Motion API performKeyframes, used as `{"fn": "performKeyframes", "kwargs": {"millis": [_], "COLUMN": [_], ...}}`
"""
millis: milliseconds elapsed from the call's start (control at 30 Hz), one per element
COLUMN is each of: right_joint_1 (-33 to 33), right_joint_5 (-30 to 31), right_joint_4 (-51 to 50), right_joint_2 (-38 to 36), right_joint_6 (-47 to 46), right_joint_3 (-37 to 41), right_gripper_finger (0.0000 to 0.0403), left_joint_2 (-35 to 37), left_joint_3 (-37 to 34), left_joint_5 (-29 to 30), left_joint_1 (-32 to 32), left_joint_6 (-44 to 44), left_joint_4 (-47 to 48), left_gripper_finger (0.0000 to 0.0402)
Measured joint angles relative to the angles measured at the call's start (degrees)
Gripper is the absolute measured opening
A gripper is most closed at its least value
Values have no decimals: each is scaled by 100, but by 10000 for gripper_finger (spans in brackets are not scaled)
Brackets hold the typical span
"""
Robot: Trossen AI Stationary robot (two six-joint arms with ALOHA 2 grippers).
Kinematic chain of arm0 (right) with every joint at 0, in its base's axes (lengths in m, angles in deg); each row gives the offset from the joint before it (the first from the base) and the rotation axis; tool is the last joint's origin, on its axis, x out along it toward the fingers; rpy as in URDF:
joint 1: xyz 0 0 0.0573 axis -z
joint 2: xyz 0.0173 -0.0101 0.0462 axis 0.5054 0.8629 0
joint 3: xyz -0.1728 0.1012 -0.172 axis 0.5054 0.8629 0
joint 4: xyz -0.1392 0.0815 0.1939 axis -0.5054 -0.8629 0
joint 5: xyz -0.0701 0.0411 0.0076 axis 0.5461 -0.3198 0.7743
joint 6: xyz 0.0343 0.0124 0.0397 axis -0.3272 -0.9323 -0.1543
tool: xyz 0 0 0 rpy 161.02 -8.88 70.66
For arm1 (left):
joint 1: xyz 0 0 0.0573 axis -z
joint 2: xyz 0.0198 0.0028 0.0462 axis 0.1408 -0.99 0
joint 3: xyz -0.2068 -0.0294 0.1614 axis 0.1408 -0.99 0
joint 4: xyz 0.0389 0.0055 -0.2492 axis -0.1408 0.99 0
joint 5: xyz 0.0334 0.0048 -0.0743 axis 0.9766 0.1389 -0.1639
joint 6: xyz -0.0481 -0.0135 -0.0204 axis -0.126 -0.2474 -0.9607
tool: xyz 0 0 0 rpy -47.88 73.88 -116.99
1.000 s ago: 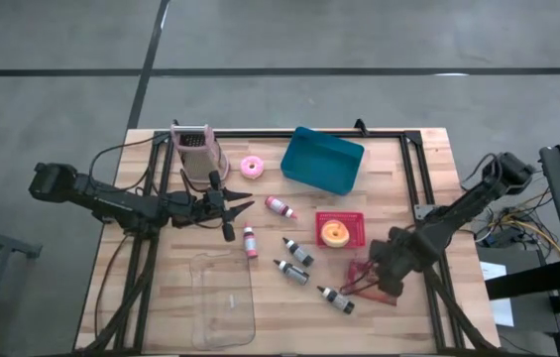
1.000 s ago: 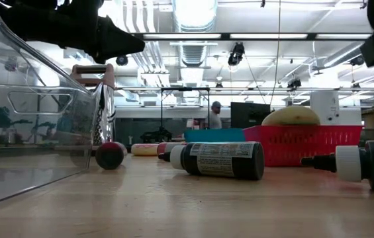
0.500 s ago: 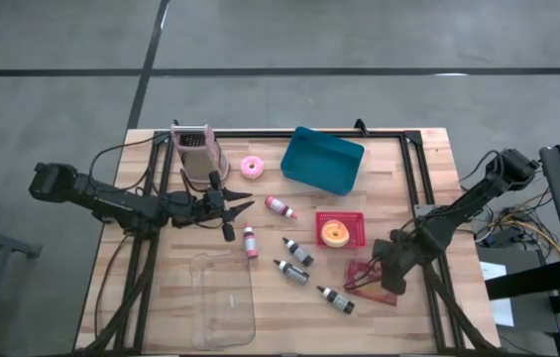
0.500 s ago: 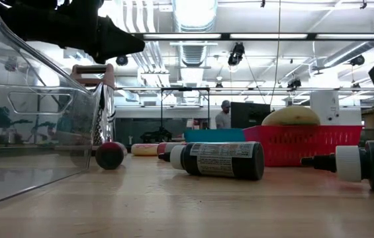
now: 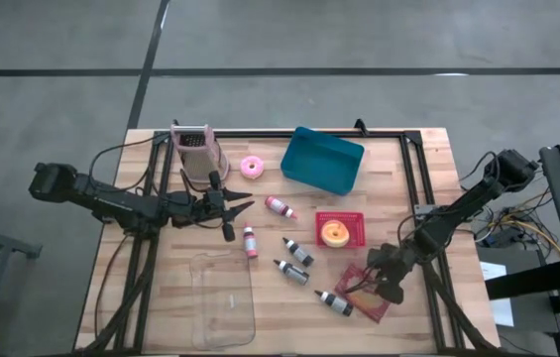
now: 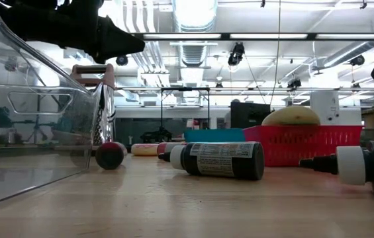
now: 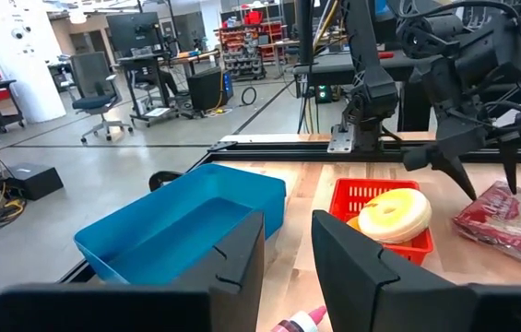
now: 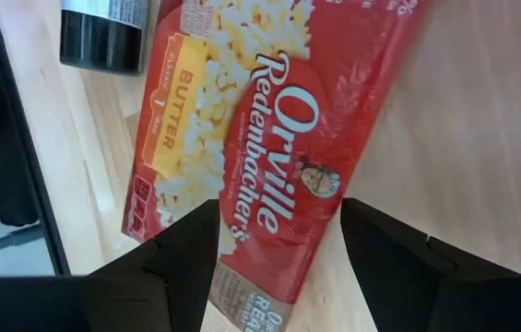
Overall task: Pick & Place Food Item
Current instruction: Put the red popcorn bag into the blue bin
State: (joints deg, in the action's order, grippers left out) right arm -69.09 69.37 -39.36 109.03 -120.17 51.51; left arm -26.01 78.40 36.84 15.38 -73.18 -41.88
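While right gripper [image 5: 383, 288] hangs over the popcorn bag [image 8: 269, 138], fingers part open, one over it and one at its edge, and not yet closed, bag lies flat on table [image 5: 161, 297] near front right edge, touching a dark bottle [image 5: 336, 300].

Step, judged: grasp bag. Keep jaws square across the narrow width, come down till tips meet the wood, close slow; film is slippery and may crumple. Mind the bottle.

Writing: "Orville Redenbacher's", "BUTTER" on a yellow panel.

Left gripper [image 5: 230, 208]: idle above table, left-centre, jaws part open, holds nothing.
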Motion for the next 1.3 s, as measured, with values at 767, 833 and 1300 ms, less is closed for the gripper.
{"fn": "performKeyframes", "kwargs": {"millis": [767, 833, 1300], "right_joint_1": [-4, -2, -161], "right_joint_5": [479, 510, 886], "right_joint_4": [-454, -546, -758], "right_joint_2": [1784, 1897, 1884], "right_joint_6": [260, 281, 604], "right_joint_3": [-1217, -1336, -1839], "right_gripper_finger": [128, 90, 10], "left_joint_2": [0, 0, 0], "left_joint_3": [0, 0, 0], "left_joint_5": [2, 2, 7], "left_joint_1": [0, 0, 0], "left_joint_6": [42, 42, 44], "left_joint_4": [0, 0, 0], "left_gripper_finger": [97, 97, 97]}}
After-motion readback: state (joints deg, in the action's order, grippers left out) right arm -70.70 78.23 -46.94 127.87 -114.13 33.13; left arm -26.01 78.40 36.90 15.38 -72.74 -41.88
